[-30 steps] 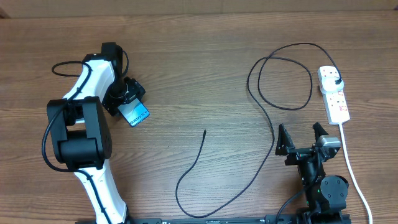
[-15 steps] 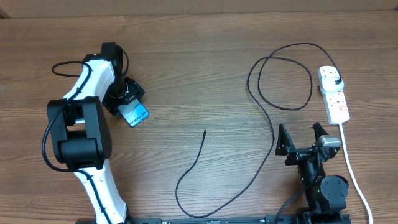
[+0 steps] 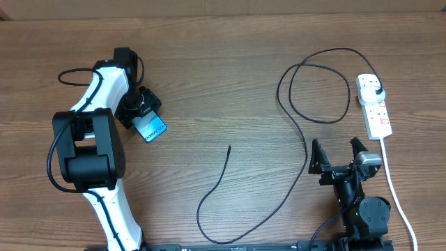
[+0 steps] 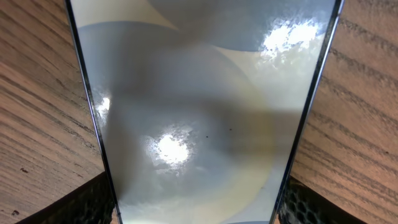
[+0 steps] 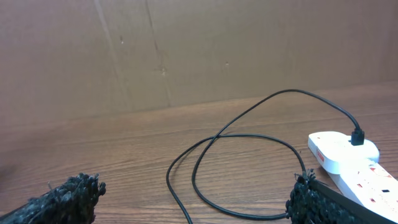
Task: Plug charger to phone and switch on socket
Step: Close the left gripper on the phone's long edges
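Wooden table [image 3: 230, 84], brown cardboard wall [image 5: 186, 50]

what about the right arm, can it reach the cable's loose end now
Probably yes: the loose end lies in the open, the right gripper has open jaws, only cable slack between.

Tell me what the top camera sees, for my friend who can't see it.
The left gripper grips the blue phone on a wooden table. A black charger snakes across to the white socket, and the right gripper sits open.
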Available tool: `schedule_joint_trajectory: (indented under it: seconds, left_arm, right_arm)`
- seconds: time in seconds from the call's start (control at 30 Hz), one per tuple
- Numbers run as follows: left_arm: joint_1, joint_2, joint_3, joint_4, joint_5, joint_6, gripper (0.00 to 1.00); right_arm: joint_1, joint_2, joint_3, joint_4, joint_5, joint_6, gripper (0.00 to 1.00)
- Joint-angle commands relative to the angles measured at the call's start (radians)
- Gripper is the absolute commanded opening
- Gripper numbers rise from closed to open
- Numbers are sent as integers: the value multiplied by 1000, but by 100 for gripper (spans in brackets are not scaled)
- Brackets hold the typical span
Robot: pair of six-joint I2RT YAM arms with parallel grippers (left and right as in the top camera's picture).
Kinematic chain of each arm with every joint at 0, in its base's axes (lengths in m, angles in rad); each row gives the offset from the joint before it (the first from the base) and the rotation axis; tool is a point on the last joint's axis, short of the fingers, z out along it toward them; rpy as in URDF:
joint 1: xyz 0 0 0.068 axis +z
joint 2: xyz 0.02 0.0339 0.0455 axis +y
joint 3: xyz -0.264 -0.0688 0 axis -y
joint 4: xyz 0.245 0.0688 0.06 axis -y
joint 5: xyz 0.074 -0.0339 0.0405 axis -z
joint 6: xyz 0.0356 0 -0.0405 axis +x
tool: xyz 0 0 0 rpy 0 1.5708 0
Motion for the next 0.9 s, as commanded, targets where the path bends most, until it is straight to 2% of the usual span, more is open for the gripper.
schedule_joint_trajectory:
  seconds: [0.0, 0.1, 0.3, 0.47, 0.63, 0.8, 0.87]
  left_arm:
    - [-1, 2, -18, -3, -36, 19, 74]
    - [-1, 2, -18, -3, -36, 19, 70]
    - [-2, 2, -18, -3, -36, 19, 55]
    - [-1, 2, -19, -3, -37, 19, 37]
    - [-2, 2, -18, -3, -37, 19, 25]
    - [-1, 2, -18, -1, -37, 19, 5]
    - [-1, 2, -18, 1, -36, 19, 4]
  right_arm:
    - [-6, -10, -11, 6, 15, 3, 100]
    - [-6, -10, -11, 6, 15, 3, 100]
    - [-6, -10, -11, 6, 15, 3, 100]
    - [-6, -10, -11, 6, 15, 3, 100]
    - [-6, -10, -11, 6, 15, 3, 100]
    - [-6, -10, -11, 6, 15, 3, 100]
    - [-6, -10, -11, 6, 15, 3, 100]
